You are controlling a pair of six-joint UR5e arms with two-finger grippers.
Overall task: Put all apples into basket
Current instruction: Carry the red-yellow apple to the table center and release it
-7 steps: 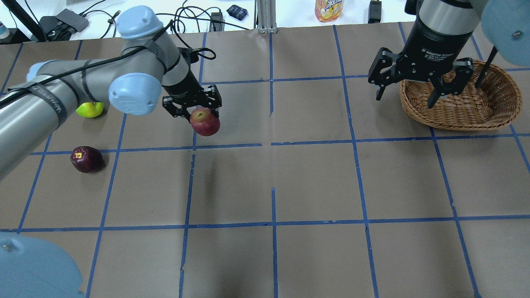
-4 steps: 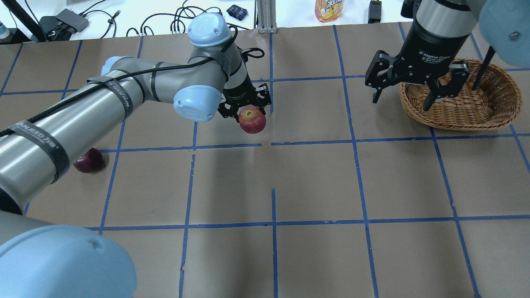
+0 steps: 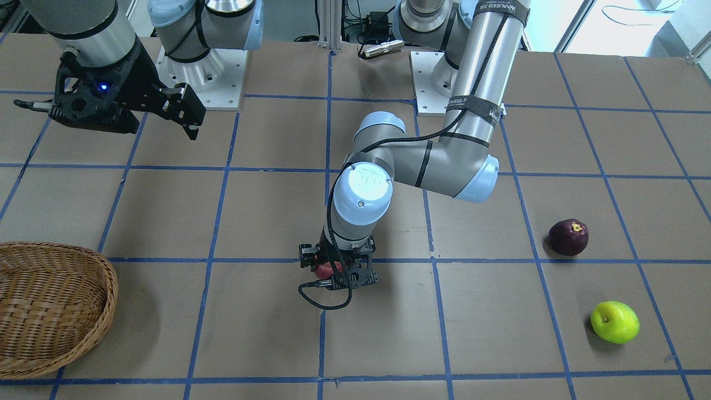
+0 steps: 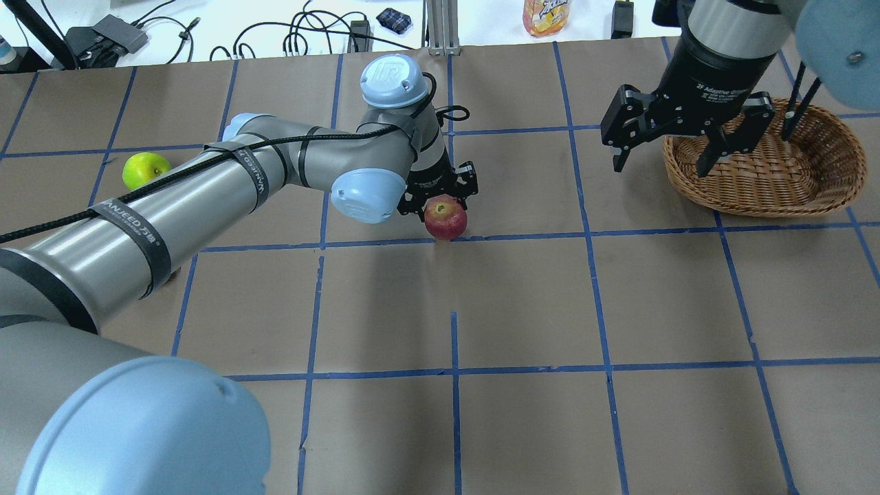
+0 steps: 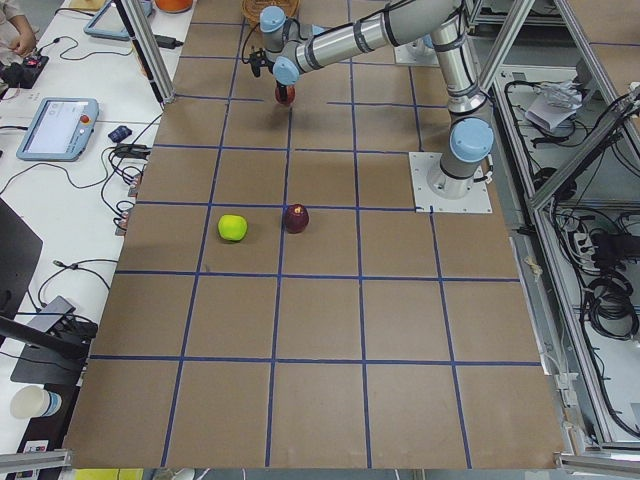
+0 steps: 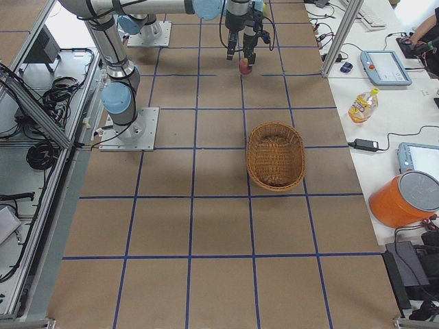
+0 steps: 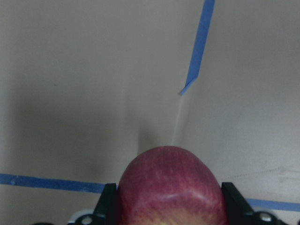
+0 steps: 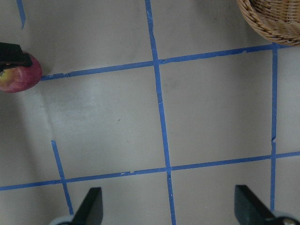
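Three apples are outside the basket (image 4: 763, 187): nearest, the maroon apple (image 3: 568, 237) sits on the surface (image 4: 522, 302); beyond it the left tool (image 4: 440, 201) is clamped on the red apple (image 4: 445, 218) near mid-surface; farther, the green apple (image 4: 146, 170) lies alone; farthest, the right tool (image 4: 658, 169) hangs spread wide and empty beside the basket

Robotics lab. Two industrial arms (image 4: 206, 185) bolted to steel base plates (image 5: 425, 195) on a counter (image 4: 522, 302) papered brown and gridded in blue tape (image 4: 454, 412). Aluminium framing (image 5: 140, 45) surrounds it. Side benches carry teach pendants (image 6: 384, 67) and a power brick (image 6: 363, 145); cable bundles (image 5: 612, 300) alongside.
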